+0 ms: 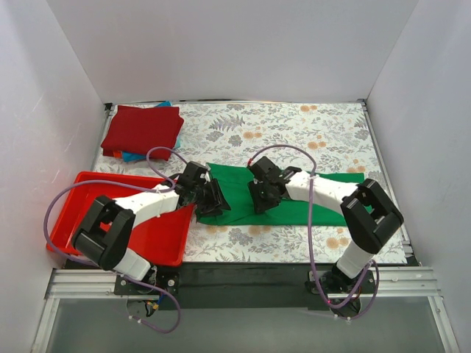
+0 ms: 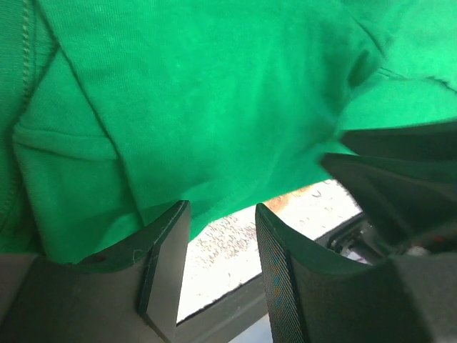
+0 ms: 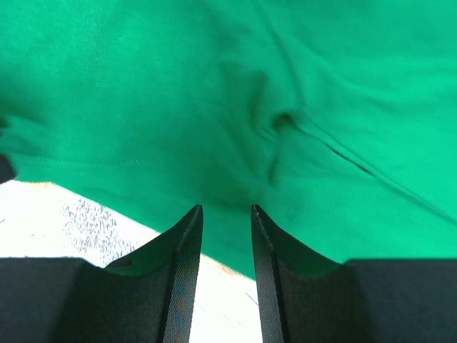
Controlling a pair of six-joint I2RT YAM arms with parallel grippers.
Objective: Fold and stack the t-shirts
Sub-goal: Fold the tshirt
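The bright green t-shirt [image 1: 324, 198] lies spread across the middle of the flowered table, partly folded at its left end. My left gripper [image 1: 215, 200] is open at the shirt's left near edge; in the left wrist view [image 2: 221, 211] its fingertips touch the green hem [image 2: 214, 93], with bare table between the jaws. My right gripper [image 1: 263, 197] is open, jaws fairly close together, at the near edge mid-shirt; in the right wrist view [image 3: 226, 211] green cloth [image 3: 214, 86] shows between its tips. The dark red t-shirt [image 1: 142, 129] lies folded at the back left on a blue/teal shirt edge [image 1: 132, 156].
A red plastic tray [image 1: 158, 235] sits at the front left under my left arm. White walls close in the table [image 1: 294, 125] on three sides. A black strip runs along the near edge. The right gripper's dark body [image 2: 400, 164] shows in the left wrist view.
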